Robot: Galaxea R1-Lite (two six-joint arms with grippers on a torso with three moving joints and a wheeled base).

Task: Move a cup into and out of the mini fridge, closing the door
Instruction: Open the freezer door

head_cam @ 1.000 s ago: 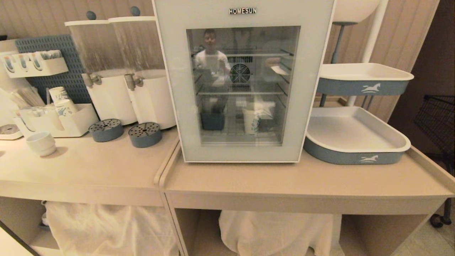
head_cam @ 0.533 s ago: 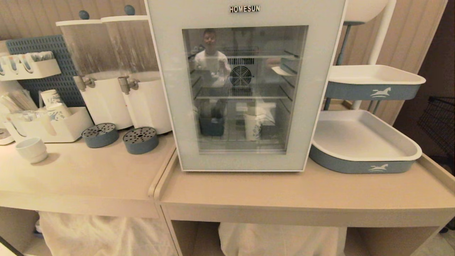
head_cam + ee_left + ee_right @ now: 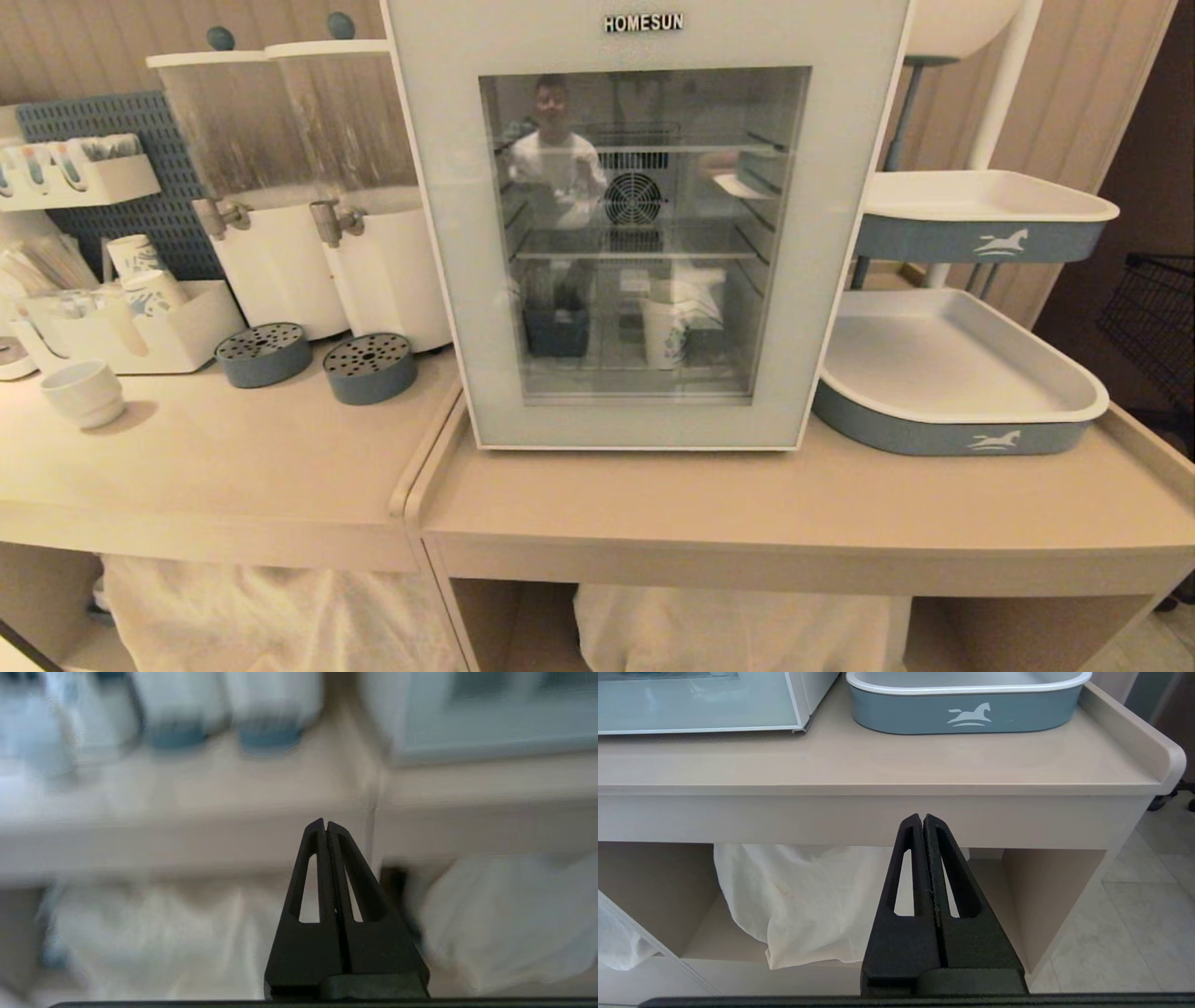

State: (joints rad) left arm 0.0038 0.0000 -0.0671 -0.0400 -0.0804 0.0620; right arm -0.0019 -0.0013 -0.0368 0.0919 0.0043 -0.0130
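We saw the cup [image 3: 665, 331] upright behind the closed door [image 3: 644, 224], above and ahead of both low, empty, clenched grippers; neither looked clearly nearer.

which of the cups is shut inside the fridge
The tall white paper cup with small blue print, standing behind the glass door. The squat ceramic cup and patterned paper cups sit outside.

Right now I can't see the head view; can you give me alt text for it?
A white mini fridge stands on a beige counter with its glass door shut and a tall paper cup inside on the bottom shelf. Two drink dispensers stand to its left, two stacked trays to its right; neither gripper shows.
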